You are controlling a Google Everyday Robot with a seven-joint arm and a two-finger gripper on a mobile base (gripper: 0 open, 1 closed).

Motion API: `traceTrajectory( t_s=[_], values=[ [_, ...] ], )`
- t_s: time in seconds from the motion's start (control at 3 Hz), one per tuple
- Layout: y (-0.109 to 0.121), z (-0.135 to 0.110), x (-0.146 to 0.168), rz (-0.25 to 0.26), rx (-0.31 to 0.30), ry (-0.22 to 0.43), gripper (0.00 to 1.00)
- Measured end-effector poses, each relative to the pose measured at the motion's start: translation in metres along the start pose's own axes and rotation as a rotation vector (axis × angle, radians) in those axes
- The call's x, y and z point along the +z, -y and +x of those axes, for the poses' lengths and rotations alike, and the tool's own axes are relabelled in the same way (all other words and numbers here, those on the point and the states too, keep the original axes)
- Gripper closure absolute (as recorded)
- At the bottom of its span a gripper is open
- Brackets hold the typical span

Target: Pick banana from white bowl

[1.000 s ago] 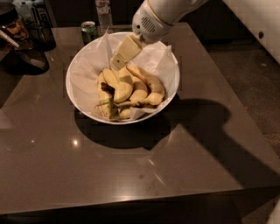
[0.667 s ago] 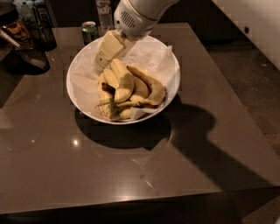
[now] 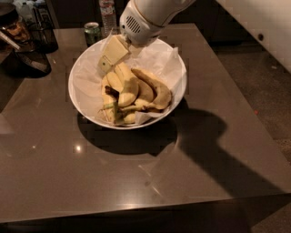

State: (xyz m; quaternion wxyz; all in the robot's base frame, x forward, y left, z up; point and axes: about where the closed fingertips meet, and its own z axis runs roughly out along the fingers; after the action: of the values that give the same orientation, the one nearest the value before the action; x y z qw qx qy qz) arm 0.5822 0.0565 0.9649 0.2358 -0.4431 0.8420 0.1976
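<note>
We see a big dark brown table w/ a glossy top filling most of the view, grey floor to its right. The robot's white arm comes in from the top & throws a broad shadow across the table's right half. Toward the back of the table sits the white bowl, wide & round, lined w/ crumpled white paper that pokes up past the rim on the right. In it lies a heap of bananas, several, overlapping; plumper yellow ones w/ brown marks fill the middle & right. The banana lies along the heap's left edge, dull yellow going green at the thin stem end nearest us, partly overlapped by its neighbours. The gripper, cream-coloured, points down-left over the bowl's back-left part, its tip at the heap's far end; touching or just above, we can't tell, nor whether it's spread or closed. Behind the bowl, near its rim: a green drink can & a clear plastic bottle; dark kitchen items at far left. Writing on can & bottle isn't legible
</note>
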Motion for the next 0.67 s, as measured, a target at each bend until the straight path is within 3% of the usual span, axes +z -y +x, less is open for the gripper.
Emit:
traceTrajectory(
  t_s=[0.67],
  values=[
    [-0.007,0.030,0.007,0.010,0.073,0.012,0.27]
  ],
)
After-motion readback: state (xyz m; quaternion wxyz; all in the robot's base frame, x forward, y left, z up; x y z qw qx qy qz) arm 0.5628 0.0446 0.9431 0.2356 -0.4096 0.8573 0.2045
